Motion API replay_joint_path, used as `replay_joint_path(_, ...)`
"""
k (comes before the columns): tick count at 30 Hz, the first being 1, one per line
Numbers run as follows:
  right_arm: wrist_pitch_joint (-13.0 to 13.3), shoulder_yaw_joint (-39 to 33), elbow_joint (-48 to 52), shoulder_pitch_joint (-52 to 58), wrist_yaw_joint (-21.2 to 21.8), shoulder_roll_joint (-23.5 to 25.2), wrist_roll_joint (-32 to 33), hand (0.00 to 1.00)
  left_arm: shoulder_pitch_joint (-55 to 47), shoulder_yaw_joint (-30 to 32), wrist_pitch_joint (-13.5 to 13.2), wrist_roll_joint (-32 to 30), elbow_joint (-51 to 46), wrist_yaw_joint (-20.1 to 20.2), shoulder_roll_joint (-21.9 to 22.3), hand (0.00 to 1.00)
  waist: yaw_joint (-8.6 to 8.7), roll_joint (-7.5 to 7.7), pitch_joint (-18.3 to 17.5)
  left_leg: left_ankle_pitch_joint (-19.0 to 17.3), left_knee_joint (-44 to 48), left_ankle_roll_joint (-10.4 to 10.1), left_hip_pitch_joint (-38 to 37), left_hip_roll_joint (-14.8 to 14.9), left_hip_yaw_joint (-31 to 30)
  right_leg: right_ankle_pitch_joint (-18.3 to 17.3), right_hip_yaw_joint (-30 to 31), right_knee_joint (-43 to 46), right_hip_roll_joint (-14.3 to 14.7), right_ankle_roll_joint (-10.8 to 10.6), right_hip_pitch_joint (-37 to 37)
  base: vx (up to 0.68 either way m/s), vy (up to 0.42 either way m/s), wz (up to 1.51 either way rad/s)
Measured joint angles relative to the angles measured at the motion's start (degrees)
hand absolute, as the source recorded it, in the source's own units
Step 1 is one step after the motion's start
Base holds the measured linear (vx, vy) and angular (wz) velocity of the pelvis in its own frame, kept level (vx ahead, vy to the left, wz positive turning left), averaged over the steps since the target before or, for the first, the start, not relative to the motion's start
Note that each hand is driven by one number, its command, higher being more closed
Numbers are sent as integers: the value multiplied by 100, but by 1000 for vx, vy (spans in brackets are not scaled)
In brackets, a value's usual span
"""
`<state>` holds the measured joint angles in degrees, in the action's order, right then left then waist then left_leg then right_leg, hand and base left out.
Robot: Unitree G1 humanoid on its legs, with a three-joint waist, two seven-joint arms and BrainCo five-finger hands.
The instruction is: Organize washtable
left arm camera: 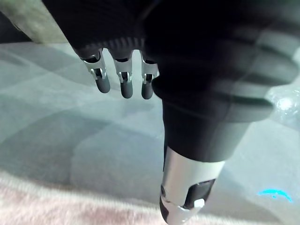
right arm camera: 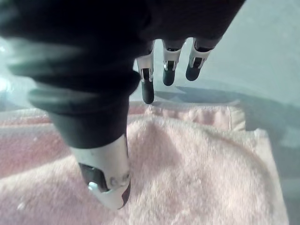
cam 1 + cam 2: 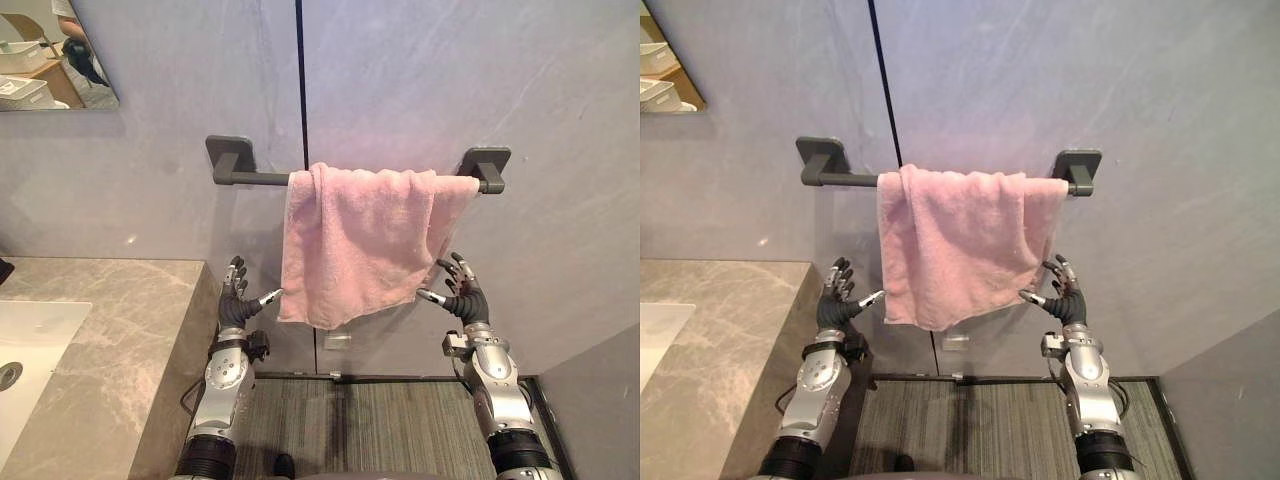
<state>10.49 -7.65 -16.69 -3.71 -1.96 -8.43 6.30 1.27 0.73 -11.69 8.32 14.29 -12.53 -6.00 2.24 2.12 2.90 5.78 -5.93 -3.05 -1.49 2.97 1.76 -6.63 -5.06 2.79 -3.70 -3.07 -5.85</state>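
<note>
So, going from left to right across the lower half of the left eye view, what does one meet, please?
The white sink → stone counter → left hand → pink towel → right hand.

**Hidden and cropped items, towel bar area**
The pink towel (image 3: 365, 240) hides the towel bar (image 3: 262, 179) from a short way past the left mount to the right mount. The frame edge cuts off the mirror (image 3: 50, 60), the sink (image 3: 25, 350) and the surface (image 3: 130, 340) on my left. The wall plate (image 3: 338, 341) below the towel is too small to identify. Thumb contact of my left robot hand (image 3: 235, 305) and right robot hand (image 3: 465, 300) with the towel cannot be determined.
</note>
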Motion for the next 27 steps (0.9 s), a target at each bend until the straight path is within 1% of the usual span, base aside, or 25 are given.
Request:
replay_joint_path(3, -12, -214, 1, 1, -66, 5, 13, 0, -15, 109, 0, 1, -1, 2, -2, 0, 0, 10, 5, 0, 20, 0, 6, 1, 3, 7, 4, -13, -5, 1, -3, 0, 0, 0)
replay_joint_path(9, -13, -579, 26, 53, -162, 13, 38, 0, -150, 132, 0, 6, -40, 71, 16, 0, 0, 10, 6, 0, 25, 0, 6, 8, 5, 8, 9, -12, 0, 3, -2, 0, 0, 0)
replay_joint_path(14, 13, -818, 496, 438, -166, 134, 37, 0, -501, 150, 1, 11, -137, 155, 108, 0, 8, 9, 7, -2, 27, -1, 11, 9, 9, 8, 13, -13, -1, 3, 4, 0, 0, 0)
replay_joint_path(16, 28, -817, 513, 591, -165, 144, 32, 0, -618, 112, 0, 8, -146, 246, 156, 0, 3, 9, 8, -2, 30, -1, 11, 9, 9, 8, 14, -12, -1, 3, 3, 0, 0, 0)
replay_joint_path(19, 29, -788, 523, 937, -155, 387, -7, 0, -964, -36, 3, -1, -117, 349, 171, 0, 5, -5, 23, -3, 3, -2, 1, 8, 8, 8, 10, -10, 1, 3, -6, 0, 0, 0)
replay_joint_path(21, 28, -669, 522, 1211, -133, 533, -20, 0, -1119, -83, 9, -5, 121, 490, 200, 0, 4, -27, 38, -5, 2, -3, -19, 4, 7, 6, 8, -10, -3, 0, -29, 0, 0, 0)
replay_joint_path(24, 29, -333, 475, 1502, -36, 641, -44, 0, -1294, -130, 49, -63, 586, 529, 252, 0, 8, -56, 59, -6, 0, -4, -38, 4, 8, 3, 6, -5, -6, -4, -45, 0, 0, 0)
replay_joint_path(27, 32, -48, 199, 1674, 15, 720, -284, 0, -1443, -167, 76, -257, 1013, 642, 274, 0, -1, -51, 123, -15, -1, -12, -109, 4, 12, -22, 7, 0, -12, -24, -100, 0, 0, 0)
